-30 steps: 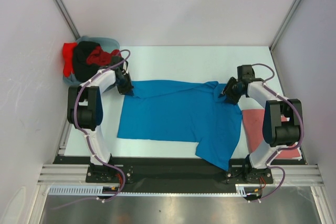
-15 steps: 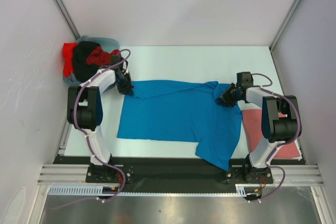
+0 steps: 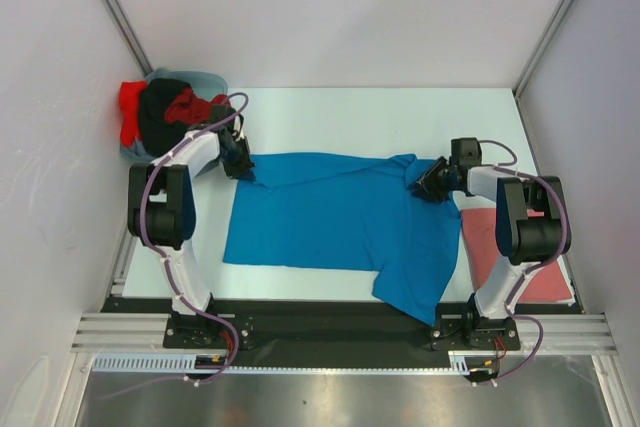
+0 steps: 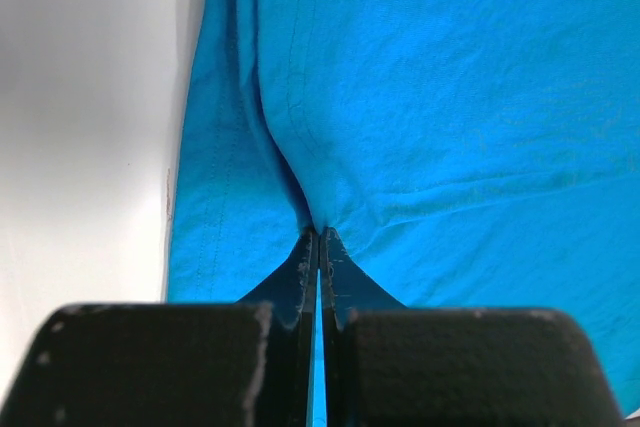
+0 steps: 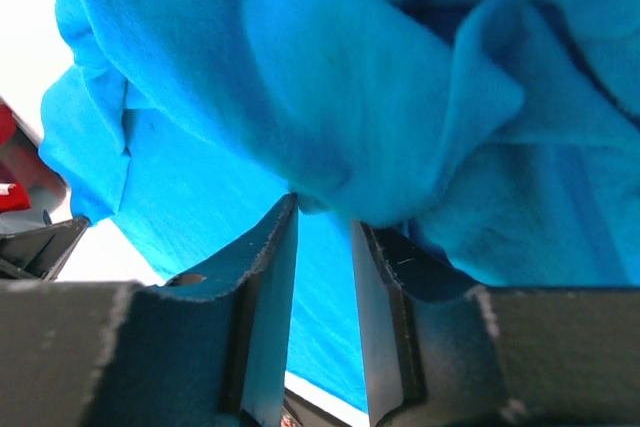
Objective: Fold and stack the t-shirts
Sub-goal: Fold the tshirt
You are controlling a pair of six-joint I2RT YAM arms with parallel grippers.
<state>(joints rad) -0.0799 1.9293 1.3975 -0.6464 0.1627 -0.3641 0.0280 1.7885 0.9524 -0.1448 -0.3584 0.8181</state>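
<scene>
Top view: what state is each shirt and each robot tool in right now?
blue t-shirt, spread out flat, far right corner bunched
pinkish-red t-shirt, lying flat, seemingly folded
pile of t-shirts, crumpled, unfolded
left tool, shut on the blue t-shirt's edge
right tool, slightly open at the bunched fold

The blue t-shirt (image 3: 330, 222) is soft matt cloth, the table (image 3: 340, 117) smooth matt white, the left gripper (image 4: 318, 234) scuffed matt black plastic, the sheet (image 3: 330, 399) at 6 o'clock brushed metal.

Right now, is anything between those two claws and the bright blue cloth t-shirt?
Nothing visible. The left gripper is shut on the bright blue cloth t-shirt; the right gripper, open, touches a fold.
</scene>
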